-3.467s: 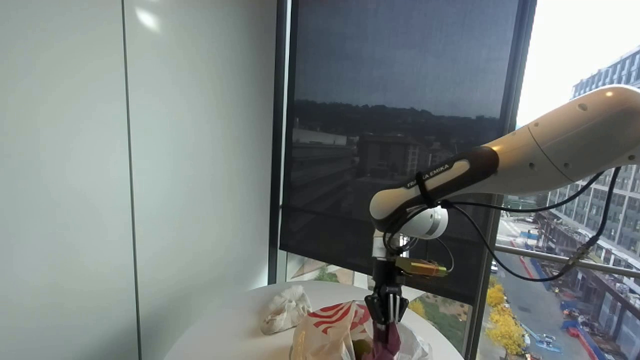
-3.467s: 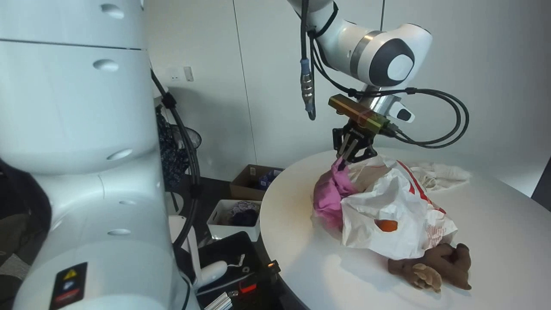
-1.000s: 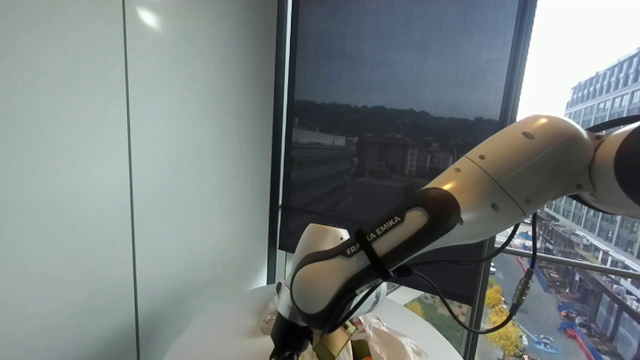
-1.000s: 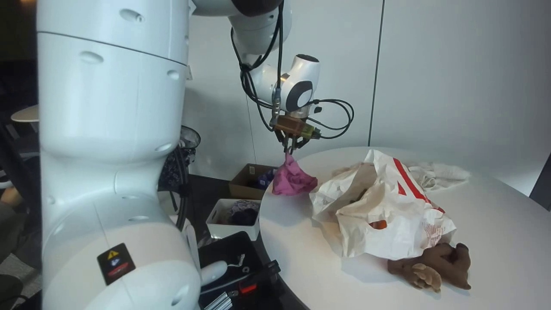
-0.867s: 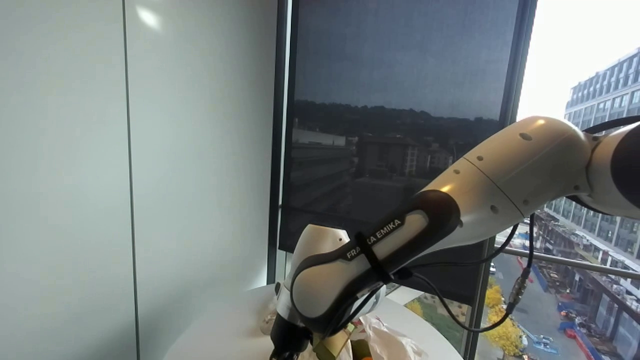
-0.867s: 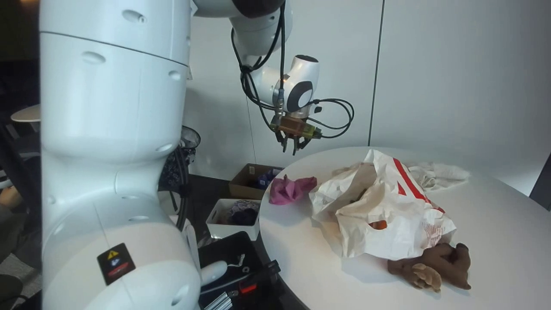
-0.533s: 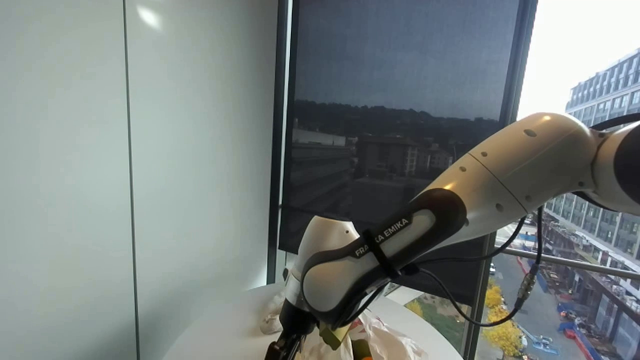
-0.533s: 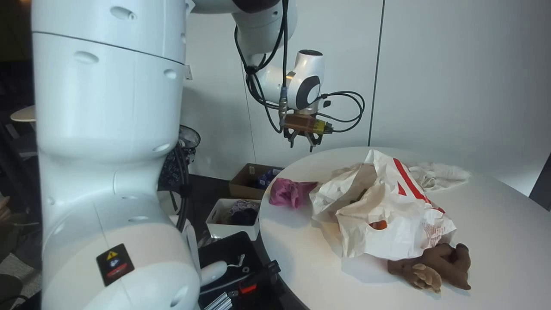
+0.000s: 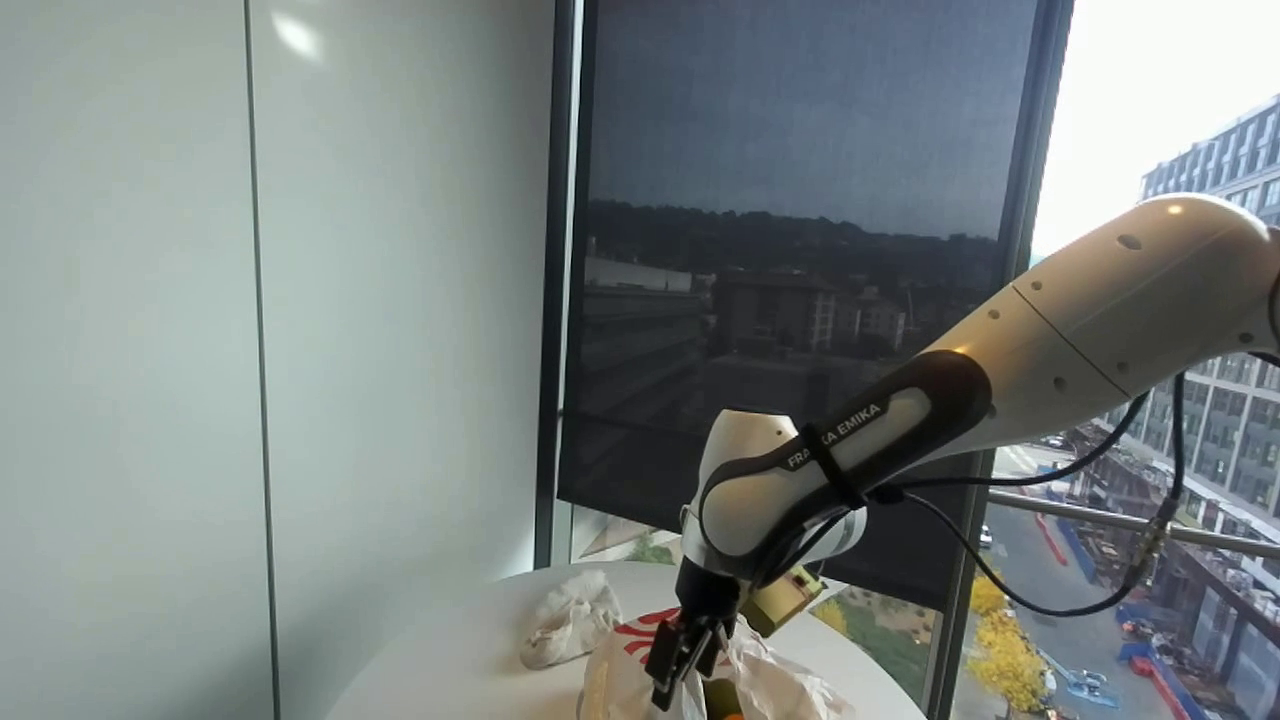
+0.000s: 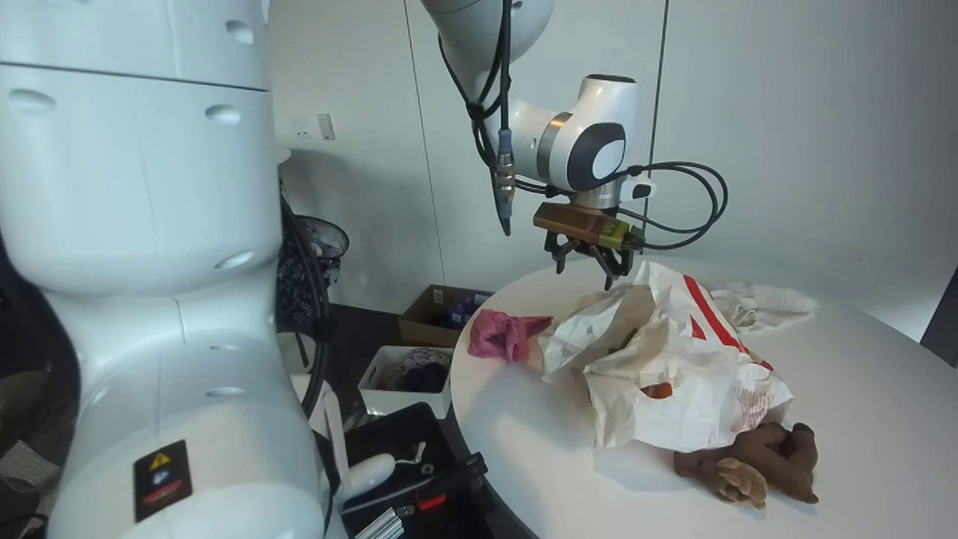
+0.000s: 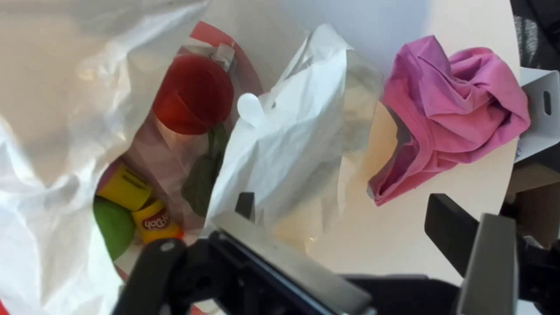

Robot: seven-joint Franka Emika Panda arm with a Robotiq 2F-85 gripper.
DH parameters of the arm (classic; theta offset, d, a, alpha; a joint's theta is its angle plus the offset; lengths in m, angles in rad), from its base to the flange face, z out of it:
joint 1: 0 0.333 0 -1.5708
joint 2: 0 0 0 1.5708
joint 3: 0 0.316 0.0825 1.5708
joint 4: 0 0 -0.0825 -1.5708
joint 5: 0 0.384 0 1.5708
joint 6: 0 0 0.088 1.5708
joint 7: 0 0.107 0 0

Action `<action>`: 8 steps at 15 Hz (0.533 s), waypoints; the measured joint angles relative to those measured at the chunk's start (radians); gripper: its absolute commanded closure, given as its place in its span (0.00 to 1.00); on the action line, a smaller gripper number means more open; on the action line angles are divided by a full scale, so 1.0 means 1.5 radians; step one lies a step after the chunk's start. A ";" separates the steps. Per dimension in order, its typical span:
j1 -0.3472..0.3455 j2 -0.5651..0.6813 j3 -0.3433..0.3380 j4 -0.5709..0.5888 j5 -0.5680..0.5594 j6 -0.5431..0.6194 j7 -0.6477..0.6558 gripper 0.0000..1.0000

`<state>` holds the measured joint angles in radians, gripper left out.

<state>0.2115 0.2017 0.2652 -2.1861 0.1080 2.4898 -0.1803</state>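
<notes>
Jaws spread wide and gripping nothing, a robot arm (image 10: 610, 105) hangs above a round white tabletop (image 10: 539, 457). In an exterior view, we find the pink cloth (image 10: 503, 337) lower than the jaws and off to one side, apart from them, near the tabletop's edge. In the wrist view, we look down past the parted jaws to the same cloth, lying beyond their tips. The soft, matte fabric is bunched into deep folds, one end tapering to a narrow flap. Just beside it, and nearest the jaws, slumps a white plastic bag (image 10: 673, 352) with red stripes, its thin film crinkled and partly see-through; whether bag and cloth touch, we cannot tell. Through its mouth, in the wrist view, we make out a squat, cylindrical yellow Play-Doh tub (image 11: 153, 223), its label partly legible, beside a second yellow tub (image 11: 127, 186). Near them show a smooth green rounded object (image 11: 113, 227), a deep red rounded object (image 11: 194, 94) and a dark green leaf-like shape (image 11: 199, 186). At the bag's edge, on the side away from the pink cloth, lies a brown plush toy (image 10: 775, 460) with stubby limbs. Beyond the bag, we see a crumpled off-white cloth (image 10: 763, 305), its surface ridged with wrinkles.
</notes>
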 measured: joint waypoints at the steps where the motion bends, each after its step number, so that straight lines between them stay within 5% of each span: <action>1: -0.005 -0.003 -0.008 -0.014 -0.004 0.000 0.000 0.00; 8: -0.012 -0.005 -0.027 -0.069 -0.042 0.000 0.000 0.00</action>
<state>0.1940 0.1938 0.2243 -2.2894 0.0451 2.4902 -0.1808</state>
